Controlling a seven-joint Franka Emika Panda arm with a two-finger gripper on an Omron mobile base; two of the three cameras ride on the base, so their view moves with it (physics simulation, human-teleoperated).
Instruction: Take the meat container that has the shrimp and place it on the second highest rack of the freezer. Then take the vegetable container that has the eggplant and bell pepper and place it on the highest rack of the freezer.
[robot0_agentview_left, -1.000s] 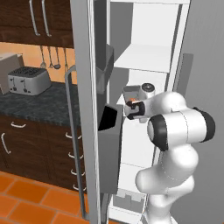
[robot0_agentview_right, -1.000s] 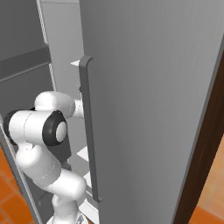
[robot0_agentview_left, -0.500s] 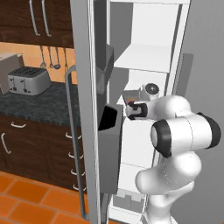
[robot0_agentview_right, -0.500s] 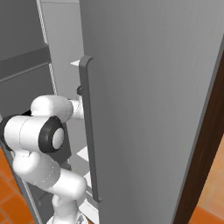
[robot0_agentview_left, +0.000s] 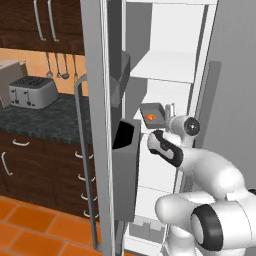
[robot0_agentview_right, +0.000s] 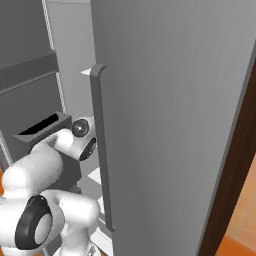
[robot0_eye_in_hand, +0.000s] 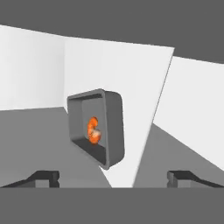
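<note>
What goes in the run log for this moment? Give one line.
stage: meat container placement | meat container: on freezer shelf, shrimp inside | gripper: open, fingers apart from it | vegetable container: not yet placed

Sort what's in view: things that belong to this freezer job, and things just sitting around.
Part of the job:
- meat container with the shrimp, on a shelf inside
- freezer, door open
- claw, open, apart from the container

Just around:
- toaster on the counter
- dark cabinets
- hanging utensils

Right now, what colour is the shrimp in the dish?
Orange, shrimp in the meat container, clearest in the hand view.
</note>
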